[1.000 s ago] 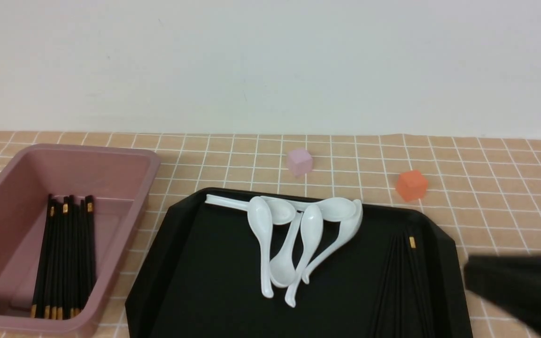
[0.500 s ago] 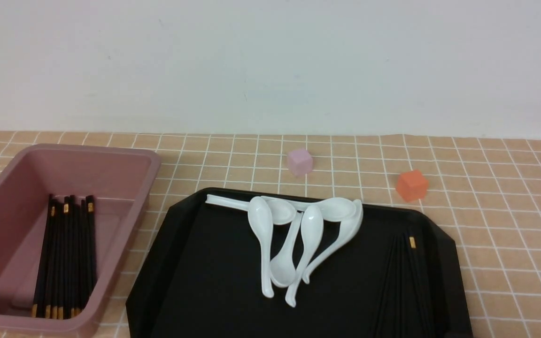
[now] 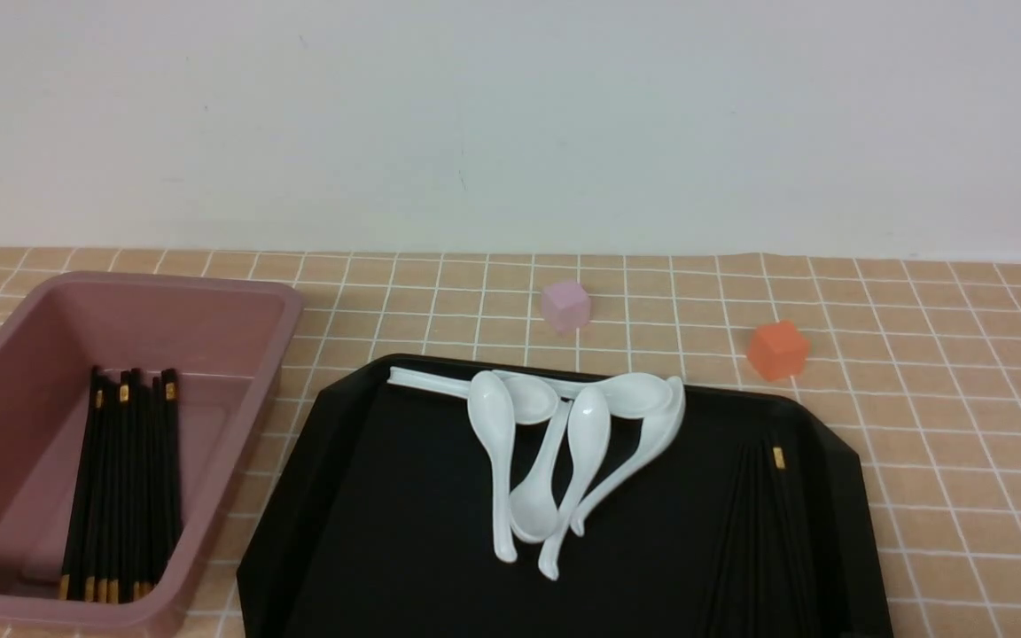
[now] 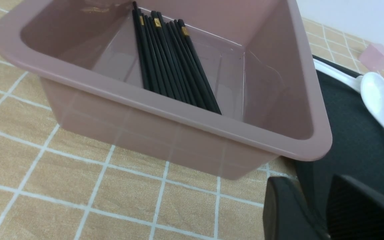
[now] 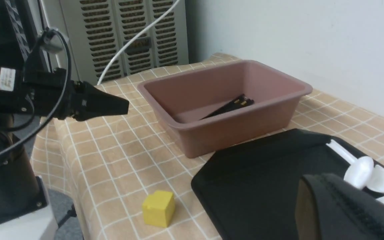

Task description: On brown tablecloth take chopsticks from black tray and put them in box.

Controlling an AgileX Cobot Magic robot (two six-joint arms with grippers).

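The pink box (image 3: pixel 289 301) stands at the left on the brown tablecloth (image 3: pixel 962 399), with several chopsticks (image 3: pixel 125 487) lying inside. More chopsticks (image 3: pixel 763 532) lie along the right side of the black tray (image 3: pixel 386 532). Neither gripper shows in the front view. In the left wrist view my left gripper (image 4: pixel 315 186) is slightly open and empty, near the box's (image 4: pixel 128 133) near corner and the tray (image 4: pixel 345 140) edge. It also shows in the right wrist view (image 5: pixel 118 106). My right gripper (image 5: pixel 322 181) is shut and empty over the tray (image 5: pixel 262 173).
Several white spoons (image 3: pixel 564 443) lie piled at the tray's far middle. A pink cube (image 3: pixel 565 305) and an orange cube (image 3: pixel 776 349) sit behind the tray. A yellow cube (image 5: pixel 158 208) sits near the table's front edge. A grey vented unit stands beyond the table's left end.
The dark right arm at the front view's right edge a second ago has drawn back out of that view. Nothing on the table has moved.
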